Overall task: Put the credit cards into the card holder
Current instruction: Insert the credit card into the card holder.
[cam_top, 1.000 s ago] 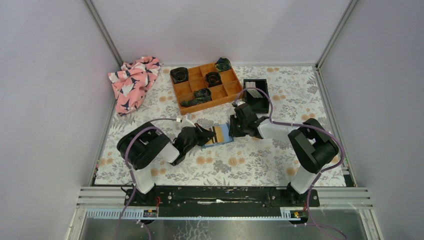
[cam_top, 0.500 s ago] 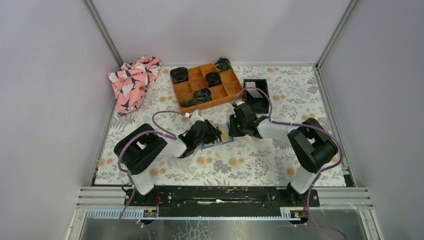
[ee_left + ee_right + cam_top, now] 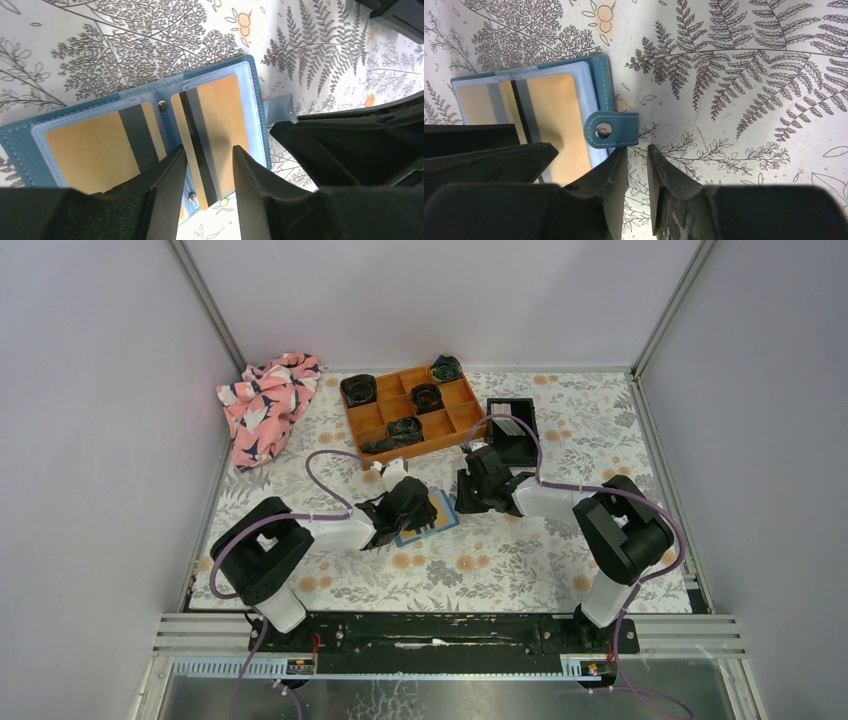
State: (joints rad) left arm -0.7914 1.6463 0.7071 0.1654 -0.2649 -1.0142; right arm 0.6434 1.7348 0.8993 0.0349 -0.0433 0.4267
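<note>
The card holder (image 3: 150, 131) lies open on the counter (image 3: 500, 560), with yellow striped cards in its clear pockets. I see the left gripper (image 3: 208, 149) half open above the holder, gripping nothing. The right gripper (image 3: 637, 150), narrow and empty, sits at the holder's snap tab (image 3: 611, 130).

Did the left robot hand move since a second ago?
Yes. The left gripper slid to the right and a little farther back, closer to the orange tray. It now sits over the card holder.
</note>
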